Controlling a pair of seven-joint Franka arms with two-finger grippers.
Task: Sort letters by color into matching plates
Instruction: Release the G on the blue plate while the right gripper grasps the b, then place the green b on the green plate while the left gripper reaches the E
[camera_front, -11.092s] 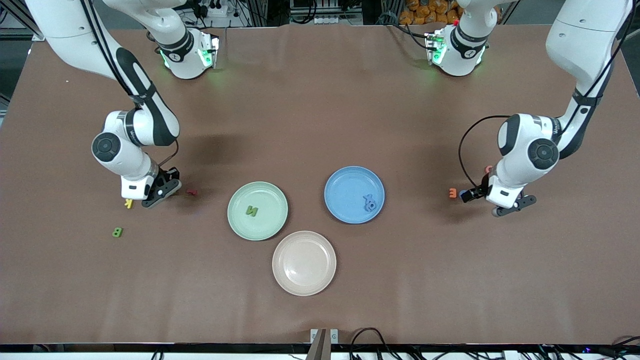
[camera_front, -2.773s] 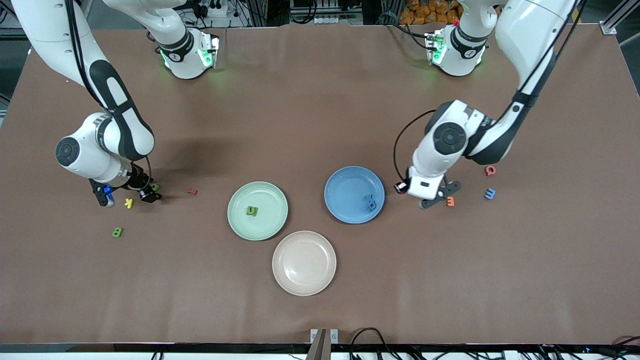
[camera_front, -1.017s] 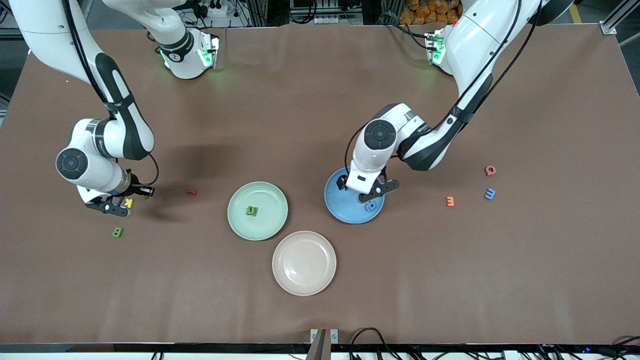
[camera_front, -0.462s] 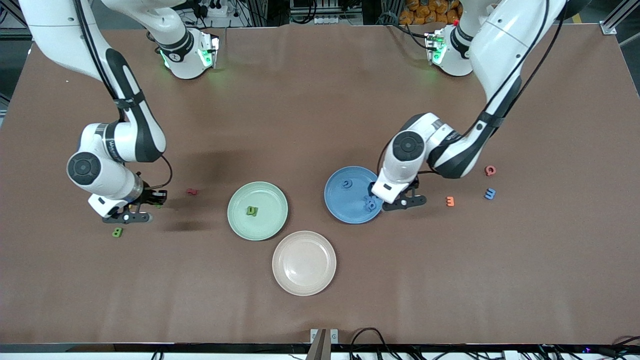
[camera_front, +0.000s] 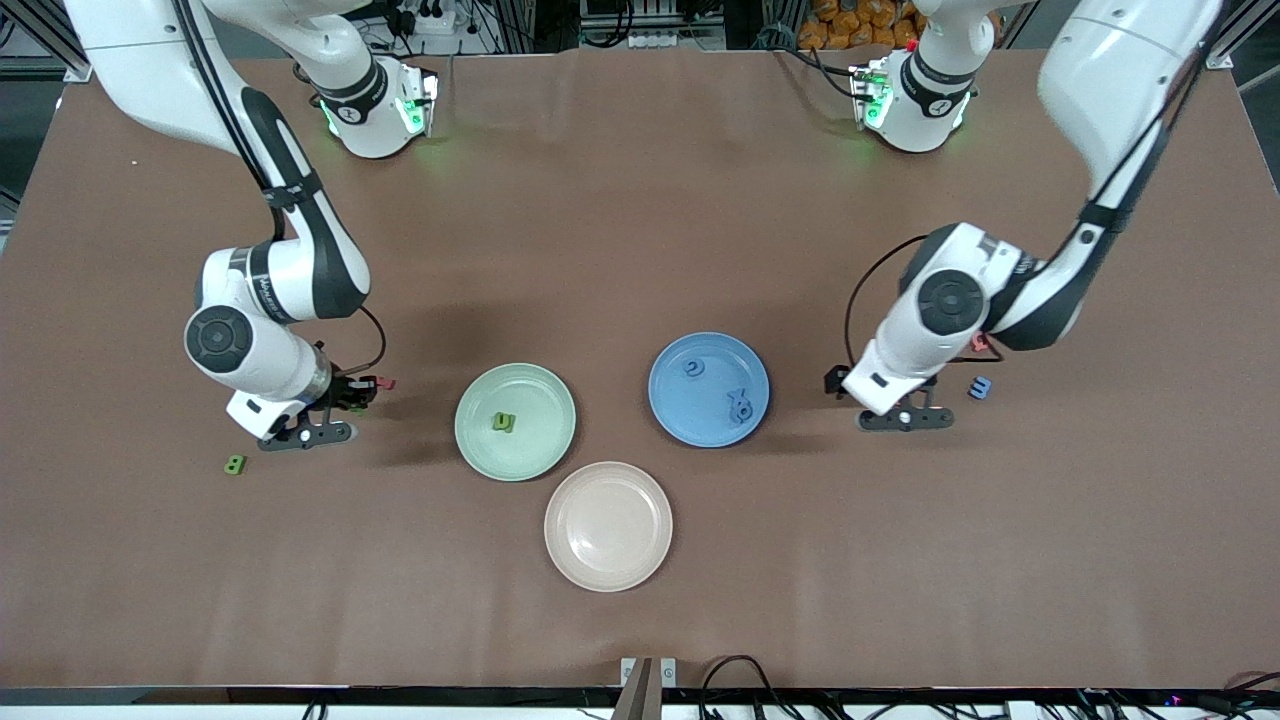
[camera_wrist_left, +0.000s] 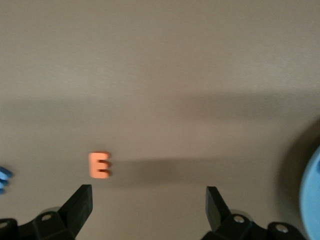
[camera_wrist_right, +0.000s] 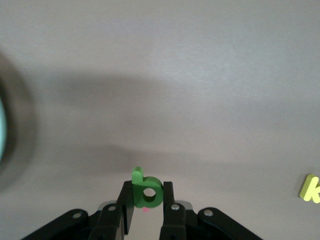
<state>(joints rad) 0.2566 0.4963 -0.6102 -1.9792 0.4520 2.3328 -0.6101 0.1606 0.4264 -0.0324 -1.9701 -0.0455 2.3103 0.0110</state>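
My right gripper (camera_front: 343, 402) is shut on a green letter b (camera_wrist_right: 146, 191) and holds it above the table, between the yellow k (camera_wrist_right: 311, 188) and the pale green plate (camera_front: 470, 400). That plate holds one green letter (camera_front: 503, 422). My left gripper (camera_wrist_left: 149, 205) is open and empty, low over the table beside the orange E (camera_wrist_left: 99, 165); in the front view it (camera_front: 893, 405) hides the E. The blue plate (camera_front: 670, 400) holds two blue letters (camera_front: 740, 405). The beige-pink plate (camera_front: 608, 526) has nothing in it.
A green B (camera_front: 235, 464) lies nearer the front camera than my right gripper. A red letter (camera_front: 385, 382) lies by that gripper. A blue letter (camera_front: 981, 387) and a red one (camera_front: 980, 342), partly hidden, lie toward the left arm's end.
My left gripper has left the blue plate, where a new blue letter now lies, and moved over the orange E. My right gripper has carried the green b toward the green plate.
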